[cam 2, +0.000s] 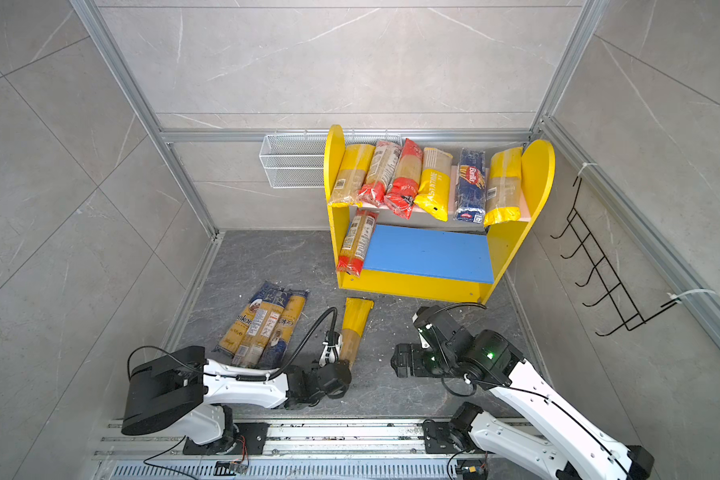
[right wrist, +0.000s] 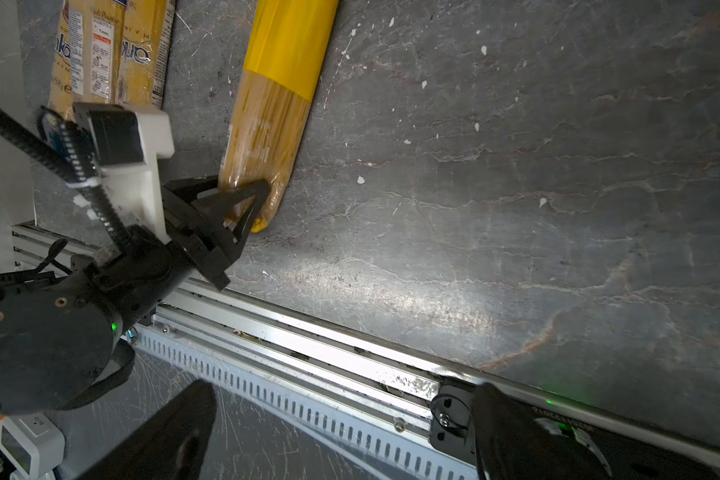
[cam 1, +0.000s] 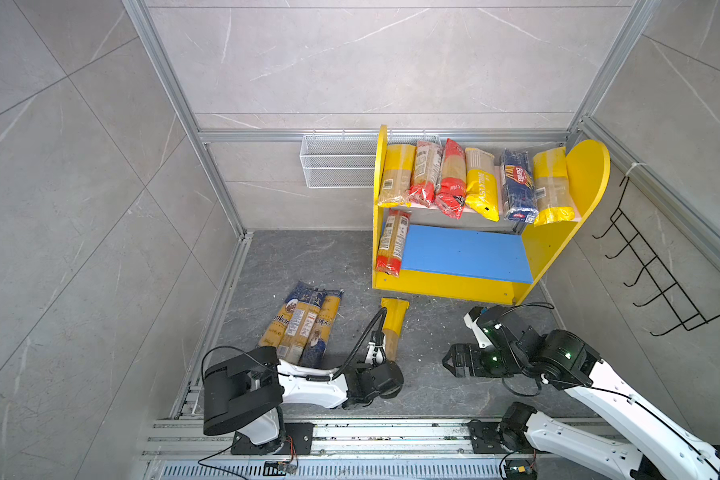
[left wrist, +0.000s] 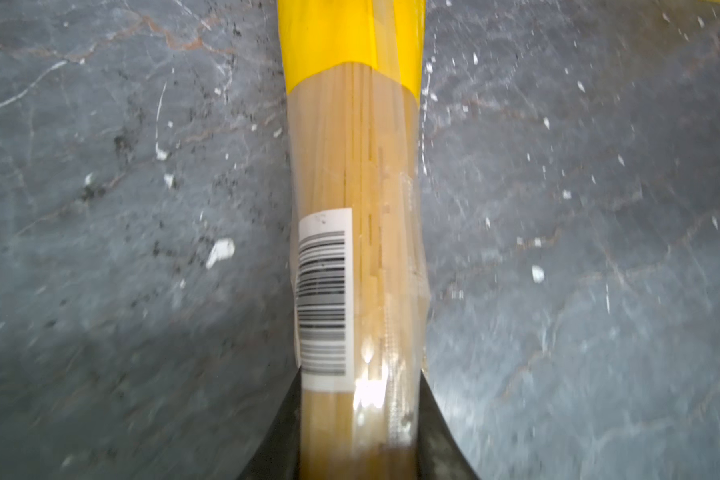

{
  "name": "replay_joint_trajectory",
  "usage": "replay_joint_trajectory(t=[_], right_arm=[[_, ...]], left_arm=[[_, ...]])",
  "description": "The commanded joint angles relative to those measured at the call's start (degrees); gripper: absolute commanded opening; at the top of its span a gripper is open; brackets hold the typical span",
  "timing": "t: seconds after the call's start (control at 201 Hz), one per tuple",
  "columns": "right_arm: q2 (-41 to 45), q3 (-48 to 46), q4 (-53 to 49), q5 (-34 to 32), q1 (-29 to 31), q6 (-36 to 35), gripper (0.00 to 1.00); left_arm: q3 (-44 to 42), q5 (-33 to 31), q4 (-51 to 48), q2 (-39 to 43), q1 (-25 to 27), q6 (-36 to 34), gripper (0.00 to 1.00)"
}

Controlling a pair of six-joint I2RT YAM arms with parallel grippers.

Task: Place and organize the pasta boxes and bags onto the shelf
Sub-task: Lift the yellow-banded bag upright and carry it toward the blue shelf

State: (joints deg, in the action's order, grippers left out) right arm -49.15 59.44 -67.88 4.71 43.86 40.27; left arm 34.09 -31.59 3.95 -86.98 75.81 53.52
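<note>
One spaghetti packet [left wrist: 358, 249] | yellow wrap, clear window | white barcode label [left wrist: 323, 303]

A white mesh basket [cam 1: 337, 162] hung on the grey tiled back wall [cam 1: 391, 62], a black wire hook rack [cam 1: 657, 274] was fixed to the right-hand wall, and pale crumbs [left wrist: 221, 251] lay scattered over the dark stone floor [cam 1: 308, 257] bordered by a silver rail [cam 1: 391, 432].

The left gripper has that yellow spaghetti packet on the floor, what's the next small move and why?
Probably lift it slightly. The left gripper is shut on the near end of the yellow packet, which lies on the floor; the blue lower board has room beside the red packet.
</note>
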Motion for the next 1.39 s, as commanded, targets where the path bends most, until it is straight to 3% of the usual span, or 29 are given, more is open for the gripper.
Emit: replay_joint_trajectory(t=[0.0,0.299,0.652,1.0,1.389], right_arm=[[0.1,2.0,0.7,0.2,0.2,0.0,1.00],[3.1,2.3,-0.1,-1.0,0.2,1.3,1.00],[7.4,2.8,-3.4,-3.3,0.2,2.5,1.00],[10.2,4.7,-6.7,-5.1,0.2,3.7,1.00],[12.6,8.6,-10.5,-8.3,0.2,4.5,1.00]], left_arm=[[-2.6,-0.9,-6.8,4.7,1.7,-2.2,0.00],[-1.9,-6.2,-7.9,16.3,2.5,-10.8,0.00],[1.6,-8.9,-6.5,22.0,2.5,-16.8,0.00],[10.3,-9.9,-6.8,21.5,0.9,-22.0,0.00],[22.0,-4.0,-5.0,15.6,-6.2,-27.6,0.00]])
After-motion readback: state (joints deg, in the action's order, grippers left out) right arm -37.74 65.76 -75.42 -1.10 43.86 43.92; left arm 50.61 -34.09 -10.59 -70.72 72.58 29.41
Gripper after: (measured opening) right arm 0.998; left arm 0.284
